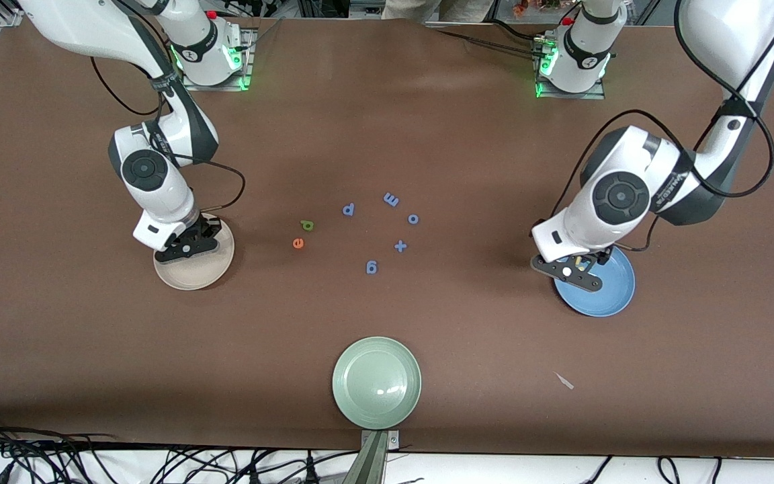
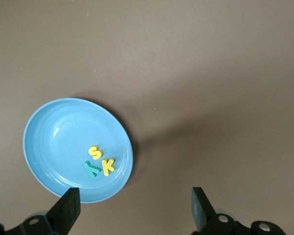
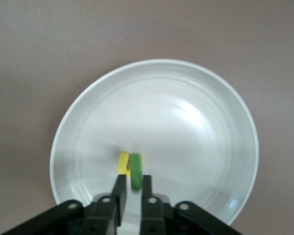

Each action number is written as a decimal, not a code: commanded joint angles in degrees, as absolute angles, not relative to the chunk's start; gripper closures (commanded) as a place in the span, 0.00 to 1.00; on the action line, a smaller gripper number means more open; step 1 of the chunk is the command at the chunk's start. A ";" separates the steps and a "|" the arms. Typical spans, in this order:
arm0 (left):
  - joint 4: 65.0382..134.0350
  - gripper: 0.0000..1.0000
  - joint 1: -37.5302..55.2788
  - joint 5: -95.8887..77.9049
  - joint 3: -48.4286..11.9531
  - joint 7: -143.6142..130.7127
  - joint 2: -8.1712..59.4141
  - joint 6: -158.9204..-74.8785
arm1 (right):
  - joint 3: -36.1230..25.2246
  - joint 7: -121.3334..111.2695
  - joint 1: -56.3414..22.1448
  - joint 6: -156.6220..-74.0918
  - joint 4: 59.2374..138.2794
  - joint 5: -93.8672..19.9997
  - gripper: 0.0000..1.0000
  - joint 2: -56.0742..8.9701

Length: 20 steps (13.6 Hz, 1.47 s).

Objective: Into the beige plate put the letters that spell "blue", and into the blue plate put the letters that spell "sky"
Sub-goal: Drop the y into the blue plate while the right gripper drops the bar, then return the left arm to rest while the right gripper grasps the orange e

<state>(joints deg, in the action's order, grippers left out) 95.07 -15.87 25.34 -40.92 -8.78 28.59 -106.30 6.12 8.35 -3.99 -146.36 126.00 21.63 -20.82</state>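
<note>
Left gripper (image 2: 132,208) spread wide over the blue plate (image 2: 49,147) (s, k, y (image 2: 91,169) inside), right gripper (image 3: 132,188) pinching light green l (image 3: 135,170) above beige plate (image 3: 196,127).

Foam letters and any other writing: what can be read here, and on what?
"s", "k", "y": foam letters in the blue plate.
"e": orange letter on the table.
"m", "o", "p", "g", "+": blue pieces on the table.
Green letter: ambiguous.
Print on left arm: too small.
</note>
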 commanded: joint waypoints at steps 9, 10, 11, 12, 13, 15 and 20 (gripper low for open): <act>72.69 0.00 -13.27 18.81 -40.08 -12.39 26.64 -82.09 | 18.44 29.15 -5.01 -142.12 116.12 15.91 0.37 -26.00; 73.21 0.00 -13.01 18.81 -39.64 -12.65 24.72 -82.09 | 18.80 32.14 -6.58 -142.21 114.54 16.00 0.37 -27.58; 72.86 0.00 -14.05 17.85 -39.64 -12.83 24.09 -82.09 | 18.81 35.04 -8.51 -142.21 112.78 15.91 0.37 -29.34; 73.64 0.00 -15.45 15.93 -38.77 -12.48 21.99 -82.09 | 18.81 37.77 -10.00 -142.38 111.20 16.00 0.37 -30.92; 73.83 0.00 -15.47 13.91 -35.28 -12.22 20.06 -82.09 | 18.81 39.53 -10.89 -142.64 110.40 16.00 0.37 -31.89; 75.14 0.00 -11.89 6.97 -25.54 -12.04 15.05 -82.70 | 18.72 41.39 -11.69 -143.43 110.48 16.70 0.37 -32.61; 89.43 0.00 0.86 -0.79 -4.24 -11.87 4.34 -90.50 | 18.72 41.05 -11.60 -146.16 112.23 17.49 0.37 -33.22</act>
